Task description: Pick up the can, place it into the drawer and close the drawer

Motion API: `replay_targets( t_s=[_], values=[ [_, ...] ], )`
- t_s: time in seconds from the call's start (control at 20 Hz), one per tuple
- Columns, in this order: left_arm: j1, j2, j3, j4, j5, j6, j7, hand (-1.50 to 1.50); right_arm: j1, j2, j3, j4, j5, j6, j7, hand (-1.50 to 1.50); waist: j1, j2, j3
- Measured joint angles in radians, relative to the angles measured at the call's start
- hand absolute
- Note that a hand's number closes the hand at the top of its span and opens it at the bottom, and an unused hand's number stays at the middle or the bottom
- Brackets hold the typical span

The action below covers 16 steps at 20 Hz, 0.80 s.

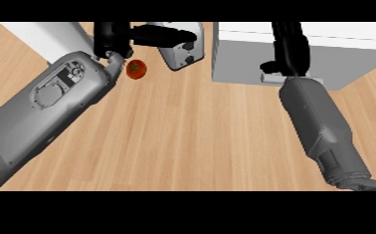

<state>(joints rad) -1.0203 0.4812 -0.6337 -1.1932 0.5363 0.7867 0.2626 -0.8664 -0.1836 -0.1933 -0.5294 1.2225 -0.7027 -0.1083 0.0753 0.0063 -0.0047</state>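
Observation:
A small red can [137, 69] lies on the wooden counter [191, 128] at the upper left. My left hand [158, 35] is just above and left of it, its black fingers stretched out to the right and not touching the can. The grey drawer unit [242, 58] stands at the upper right, with a pale handle [275, 78] low on its front. Over the drawer's front, right above the handle, is my right hand [290, 49]. Its upper part runs out of view, so what it holds, if anything, is hidden.
A pale grey rounded piece with dark holes [181, 54] sits under my left hand's fingers. A white surface [51, 34] fills the top left corner. My two grey forearms [51, 103] [323, 123] cross the counter's sides.

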Motion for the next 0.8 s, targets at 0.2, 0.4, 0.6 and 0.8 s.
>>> replay_targets(
  t_s=[0.2,0.4,0.6,0.8],
  values=[
    [0.059,0.012,-0.001,-0.049,-0.017,0.003,-0.014,-1.50,-0.083,-0.011,-0.012,0.098,0.019,-0.015,0.015,-1.50,0.003,0.006,0.001],
    [0.086,0.021,0.005,-0.086,-0.029,0.003,-0.011,-1.50,-0.137,-0.023,-0.030,0.173,0.018,-0.019,0.012,-1.50,0.004,0.010,0.002],
    [0.120,0.036,0.009,-0.112,-0.037,-0.011,-0.016,-1.50,-0.171,-0.031,-0.044,0.224,0.015,-0.025,0.006,-1.50,0.005,0.013,0.002],
    [0.149,0.045,0.014,-0.143,-0.047,-0.015,-0.022,-1.50,-0.199,-0.040,-0.058,0.264,0.005,-0.007,-0.024,-1.50,0.004,0.016,0.004]
  ],
)
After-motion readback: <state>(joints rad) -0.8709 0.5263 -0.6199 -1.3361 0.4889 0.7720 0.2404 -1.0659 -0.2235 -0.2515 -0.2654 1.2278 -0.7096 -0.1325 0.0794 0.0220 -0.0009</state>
